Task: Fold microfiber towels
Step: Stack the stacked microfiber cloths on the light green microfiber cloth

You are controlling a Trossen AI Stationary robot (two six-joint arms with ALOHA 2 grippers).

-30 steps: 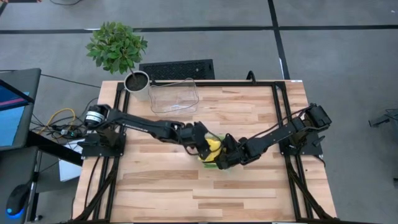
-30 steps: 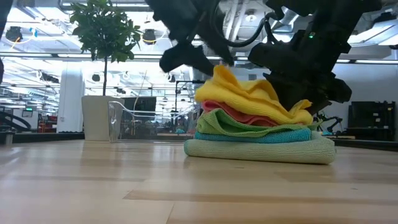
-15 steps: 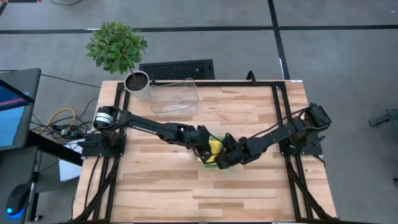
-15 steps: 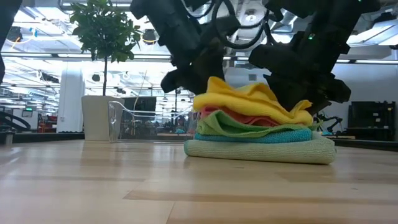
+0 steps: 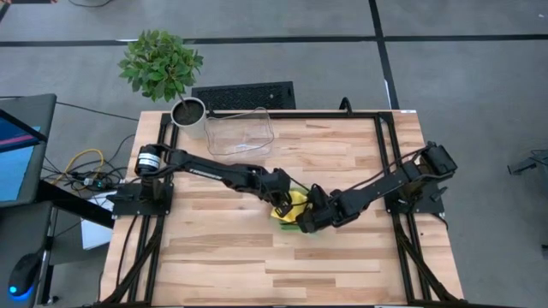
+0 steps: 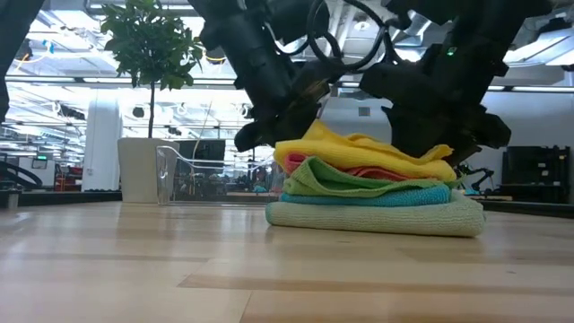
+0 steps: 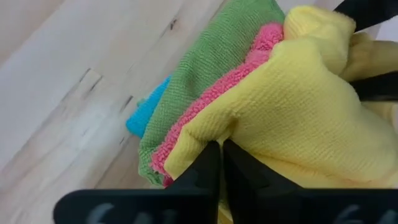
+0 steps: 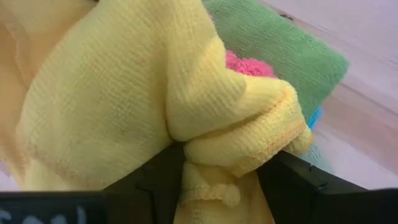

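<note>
- Presently, a stack of microfiber towels is seen lying on the table, at the spot where both end effectors meet.
- From the low view, the layers are read upward as a pale sage towel, a blue towel, a bright green towel, a pink towel and a yellow towel on top.
- The left end effector is pressed together, its fingers touching, with the yellow towel's edge lying right at its tips; whether any fabric is caught between them cannot be told.
- Just beyond those tips, the pink, green and blue edges are seen stepped out one beneath the other.
- The right end effector is held spread around a bunched fold of the yellow towel, which fills the gap between its fingers.
- Past that fold, the pink and green layers are visible.
- A clear plastic bin and a potted plant are set well apart from both end effectors, at the table's far edge.
</note>
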